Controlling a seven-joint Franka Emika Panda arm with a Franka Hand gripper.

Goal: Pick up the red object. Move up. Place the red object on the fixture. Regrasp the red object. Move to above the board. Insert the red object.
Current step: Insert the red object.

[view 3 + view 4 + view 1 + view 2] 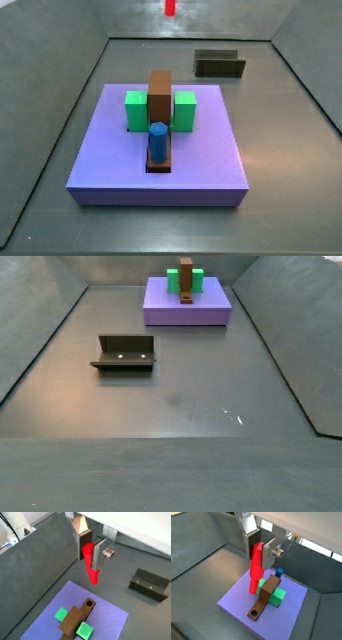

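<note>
- The gripper [92, 548] hung high over the board [238, 602], its fingers closed on the peg [89, 562], which hung down.
- The fixture [124, 353] stood empty, well apart.
- Pickup looked done; probably the regrasp too.
- Insertion remained.

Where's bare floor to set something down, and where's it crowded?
Most room: the grey floor in front of the fixture, out to the side walls. A narrower bare strip lies between the fixture and the board. The board's middle is crowded with green blocks, brown bar and blue cylinder. The gripper holds the red object high above the board.
</note>
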